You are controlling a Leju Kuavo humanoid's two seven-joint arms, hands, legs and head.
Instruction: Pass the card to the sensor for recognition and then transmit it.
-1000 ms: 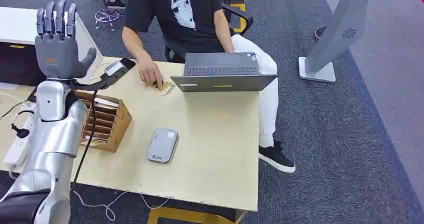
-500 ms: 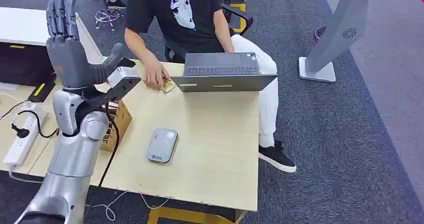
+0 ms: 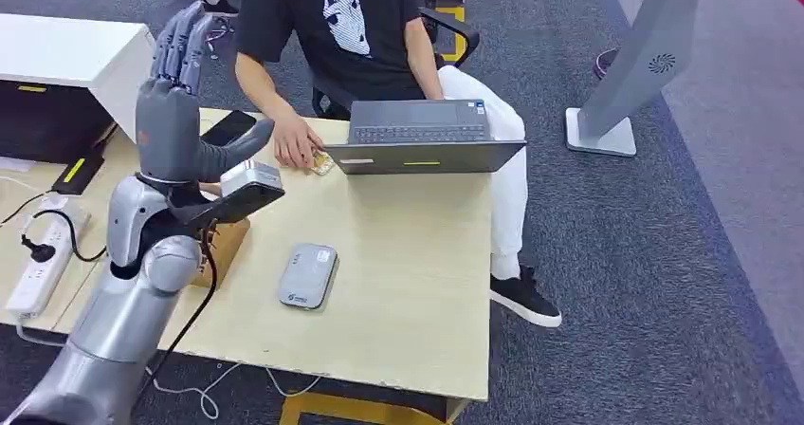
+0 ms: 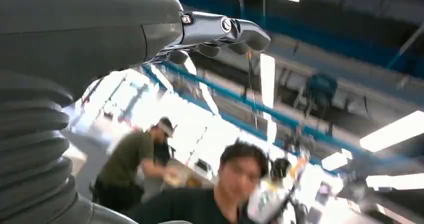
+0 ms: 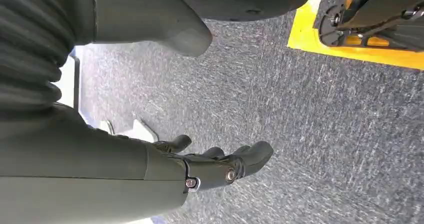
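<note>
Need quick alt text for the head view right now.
The robot's left hand is raised, open and empty, above a wooden table. A seated person's hand rests on a card beside a laptop; a grey sensor lies mid-table.

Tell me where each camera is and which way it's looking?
Head view: high on the robot, looking forward and down at the table, the card reader and the seated person; the silver left arm and raised left hand show.
Left wrist view: behind the left hand, aimed up at ceiling lights and the person.
Right wrist view: behind the right hand, hanging, aimed at the carpet.
Shared: head and left wrist views both show the left hand and the person.
</note>
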